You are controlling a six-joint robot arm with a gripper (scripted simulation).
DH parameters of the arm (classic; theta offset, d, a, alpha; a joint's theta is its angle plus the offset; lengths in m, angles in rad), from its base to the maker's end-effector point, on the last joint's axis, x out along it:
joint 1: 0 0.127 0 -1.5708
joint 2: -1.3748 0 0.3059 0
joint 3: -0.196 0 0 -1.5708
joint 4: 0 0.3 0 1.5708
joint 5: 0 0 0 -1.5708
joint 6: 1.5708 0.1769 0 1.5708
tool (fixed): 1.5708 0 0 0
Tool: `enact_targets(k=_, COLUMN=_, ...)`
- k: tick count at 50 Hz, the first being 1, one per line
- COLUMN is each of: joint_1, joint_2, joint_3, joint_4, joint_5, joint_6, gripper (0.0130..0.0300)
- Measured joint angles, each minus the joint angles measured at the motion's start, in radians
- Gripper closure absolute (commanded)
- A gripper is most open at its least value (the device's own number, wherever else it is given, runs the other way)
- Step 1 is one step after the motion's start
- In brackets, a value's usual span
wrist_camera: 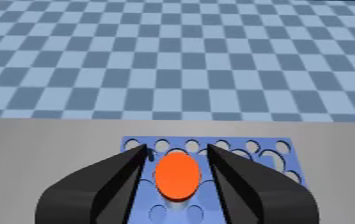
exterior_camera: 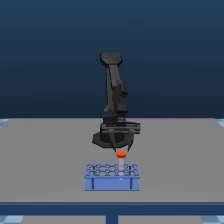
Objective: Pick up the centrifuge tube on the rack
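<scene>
The rack (exterior_camera: 111, 176) stands at the surface's (exterior_camera: 45, 160) near edge. Just above its top, the tool (exterior_camera: 121, 150) straddles the tube's orange cap, an open finger (wrist_camera: 111, 180) on either side. Behind rises the dark arm (exterior_camera: 114, 90).

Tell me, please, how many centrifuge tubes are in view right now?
1. The centrifuge tube, seen by its orange-red cap, sits between the fingers of the claw and stands in the rack. The rack's other visible holes look empty, though the claw hides some.
</scene>
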Motion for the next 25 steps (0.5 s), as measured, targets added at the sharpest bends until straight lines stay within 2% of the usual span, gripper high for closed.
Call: enact_targets(k=25, joint_1=0.0, joint_2=0.05, joint_3=0.031, joint_4=-0.26, joint_5=-0.051, joint_6=0.263, gripper=0.013)
